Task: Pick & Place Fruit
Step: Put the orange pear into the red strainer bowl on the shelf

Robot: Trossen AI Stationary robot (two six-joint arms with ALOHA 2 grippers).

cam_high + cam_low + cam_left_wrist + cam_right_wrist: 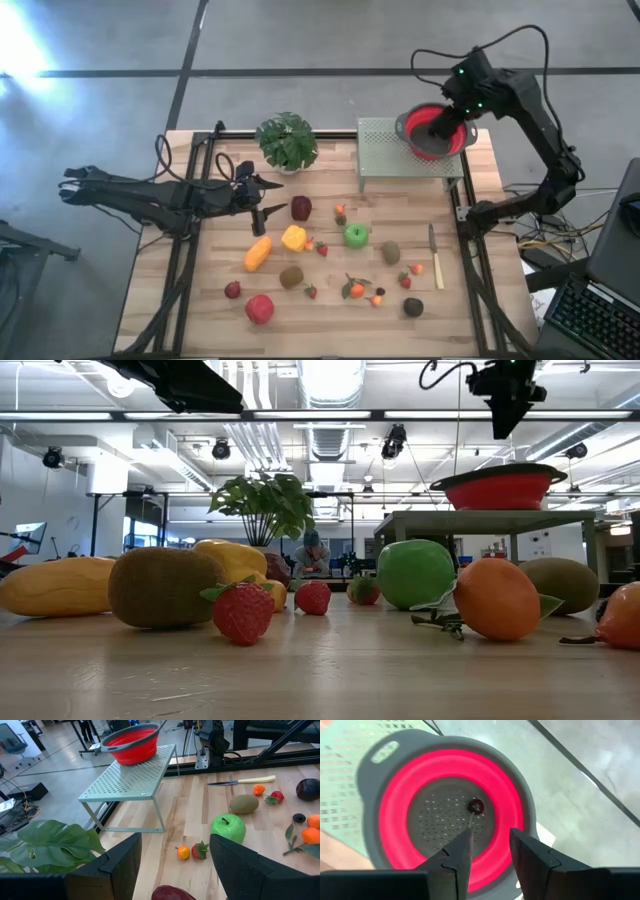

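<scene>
While the right gripper hangs above the red colander, its two fingers stand a little apart with nothing between them. Directly below them a small dark red cherry with a thin stem lies on the grey perforated bottom of the colander. The colander sits on a pale green perforated rack at the far right corner of the wooden table, hanging partly over the rack's edge.

Over at the left side of the table, the left gripper is held up in the air near a maroon fruit, its fingers parted wide and holding nothing. A leafy potted plant stands just behind it.

Most of the fruit is spread over the table in front of the rack: an orange mango and a yellow pepper close to each other, a green apple, a brown kiwi, another kiwi, a red apple, a dark fruit, a leafy orange and several small strawberries. A knife lies near the right edge.
</scene>
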